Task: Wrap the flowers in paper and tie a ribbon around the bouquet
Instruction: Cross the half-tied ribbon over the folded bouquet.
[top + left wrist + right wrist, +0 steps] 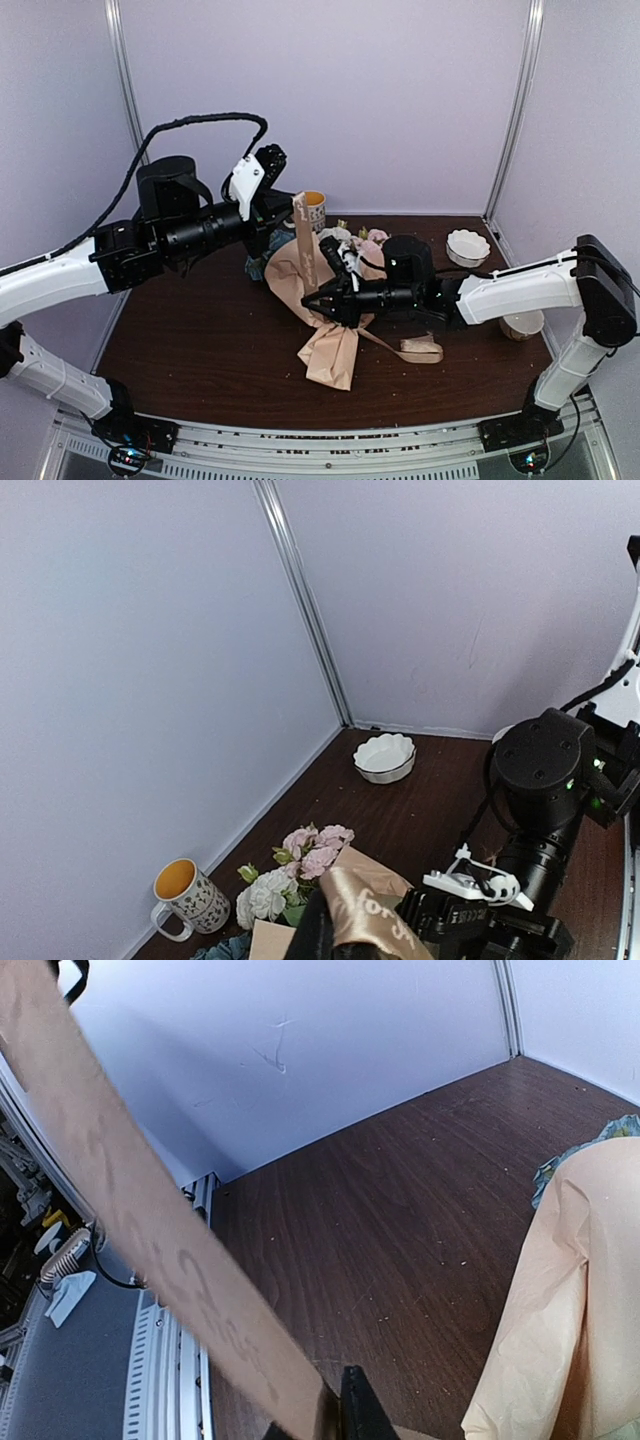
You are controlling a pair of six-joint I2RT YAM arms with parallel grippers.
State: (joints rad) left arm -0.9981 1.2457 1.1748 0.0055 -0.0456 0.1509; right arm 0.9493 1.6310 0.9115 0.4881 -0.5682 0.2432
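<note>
Peach-tan paper (330, 358), a tan ribbon (365, 915) with lighter lettering, pink and white flowers (318, 852), a speckled white mug (195, 900) with a yellow inside, and a dark brown table (200, 340).

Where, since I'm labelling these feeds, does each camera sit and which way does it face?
Top external: above and behind the bases, looking down at the table; both arms show, left gripper and right gripper at the ribbon.
Left wrist: raised, facing the far right corner and the white bowl; its fingers show.
Right wrist: low, facing left across the table; one finger shows.
Shared: all three see the ribbon.
</note>
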